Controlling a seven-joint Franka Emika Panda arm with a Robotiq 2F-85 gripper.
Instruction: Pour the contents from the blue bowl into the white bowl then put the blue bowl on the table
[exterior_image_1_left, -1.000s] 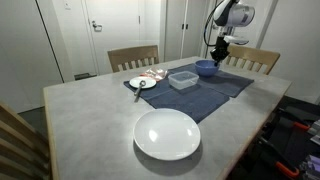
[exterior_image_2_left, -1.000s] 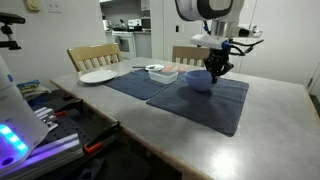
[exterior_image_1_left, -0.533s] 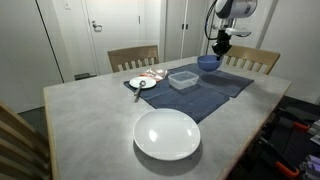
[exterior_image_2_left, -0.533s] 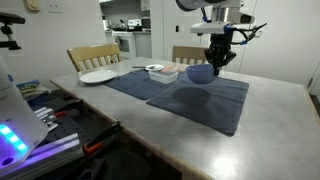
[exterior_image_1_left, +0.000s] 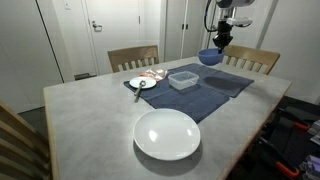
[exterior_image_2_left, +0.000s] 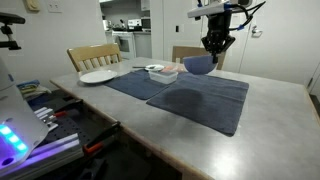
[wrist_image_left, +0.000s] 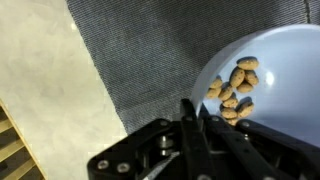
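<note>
Now, blue bowl: up in the air over the far end of the dark mat, not touching it.
Fingers: squeezed shut on the bowl's rim, holding it by one edge.
Feel: hard, smooth, likely light. It could slip or tip, so hold it by the rim.
Inside blue bowl: small tan bits, piled to one side.
Clear box: on the mat; cannot tell what is inside.
Big white dish: on the table, past the mat's near end — looks empty.
</note>
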